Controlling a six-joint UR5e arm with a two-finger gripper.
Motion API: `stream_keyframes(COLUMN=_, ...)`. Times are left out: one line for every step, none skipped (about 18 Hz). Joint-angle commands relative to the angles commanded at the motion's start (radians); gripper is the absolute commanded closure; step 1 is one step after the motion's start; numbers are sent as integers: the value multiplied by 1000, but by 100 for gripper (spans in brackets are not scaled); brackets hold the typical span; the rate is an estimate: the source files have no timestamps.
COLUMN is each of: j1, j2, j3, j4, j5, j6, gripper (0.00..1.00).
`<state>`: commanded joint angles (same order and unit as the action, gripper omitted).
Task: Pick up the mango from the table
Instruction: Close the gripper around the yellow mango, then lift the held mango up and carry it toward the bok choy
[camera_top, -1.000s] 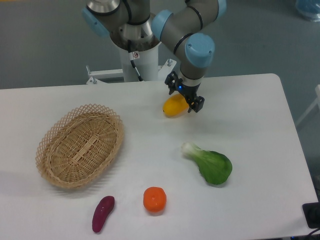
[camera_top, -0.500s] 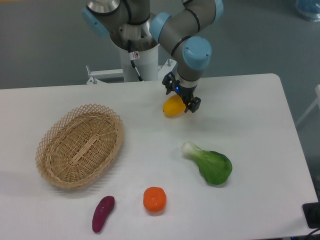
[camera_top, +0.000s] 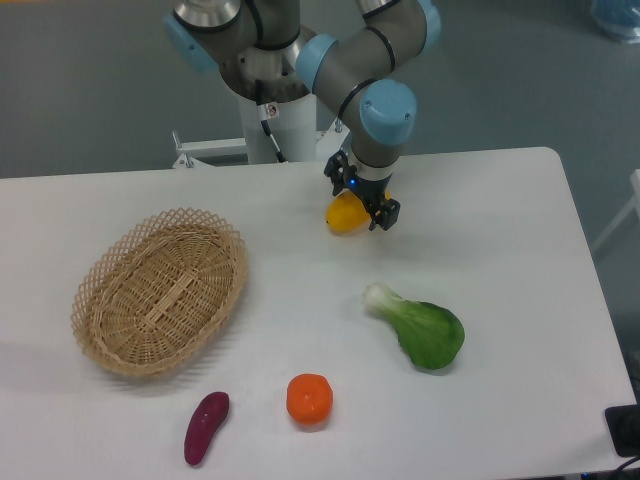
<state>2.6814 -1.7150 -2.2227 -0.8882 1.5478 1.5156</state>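
Note:
The mango (camera_top: 344, 216), yellow-orange and oblong, lies on the white table (camera_top: 500, 250) towards the back, just right of centre. My gripper (camera_top: 361, 193) hangs directly over it and covers its right end. The jaws stand open, with one black finger (camera_top: 335, 168) behind the fruit and the other (camera_top: 388, 212) at its front right. Only the left part of the mango shows from under the gripper.
A wicker basket (camera_top: 160, 290) sits at the left. A green bok choy (camera_top: 425, 330) lies right of centre, a round orange (camera_top: 309, 398) near the front, and a purple sweet potato (camera_top: 206, 427) at the front left. The arm's base (camera_top: 270, 110) stands behind the table.
The gripper has come down a little over the mango, covering more of it. The mango and the other objects have not moved.

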Motion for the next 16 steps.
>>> stream_keyframes(j1=0, j2=-3, j3=0, j4=2, j5=0, j6=0, gripper=0)
stream_keyframes(j1=-8, j2=-9, j3=0, j4=6, j5=2, j6=-2, gripper=3)
stream_keyframes(j1=-12, j2=-12, j3=2, j4=6, j5=2, j6=-6, gripper=11)
stream_keyframes(j1=-12, j2=-12, j3=3, j4=6, j5=3, j6=-9, gripper=20)
stream_keyframes(j1=-12, j2=-12, j3=5, j4=6, j5=3, j6=-9, gripper=26)
stream_keyframes(j1=-12, j2=-12, j3=6, j4=6, j5=3, j6=-9, gripper=36)
stream_keyframes(j1=-12, j2=-14, j3=6, j4=6, j5=3, j6=-9, gripper=43)
stream_keyframes(j1=-12, j2=-12, j3=9, j4=6, j5=2, j6=-6, gripper=54)
stream_keyframes(j1=-12, j2=-12, j3=11, j4=6, j5=2, j6=-8, gripper=58)
stream_keyframes(j1=-11, j2=-11, j3=14, j4=6, j5=3, j6=-11, gripper=65)
stream_keyframes(j1=-11, j2=-9, j3=24, j4=3, j5=6, j6=-9, gripper=68)
stream_keyframes(j1=-11, j2=-9, j3=35, j4=2, j5=8, j6=-6, gripper=71)
stream_keyframes(j1=-11, j2=-8, j3=47, j4=-9, j5=8, j6=-6, gripper=74)
stream_keyframes(j1=-9, j2=-6, j3=58, j4=-15, j5=6, j6=-6, gripper=75)
stream_keyframes(j1=-9, j2=-6, j3=66, j4=-15, j5=8, j6=-8, gripper=75)
stream_keyframes(j1=-8, j2=-5, j3=74, j4=-18, j5=6, j6=-8, gripper=75)
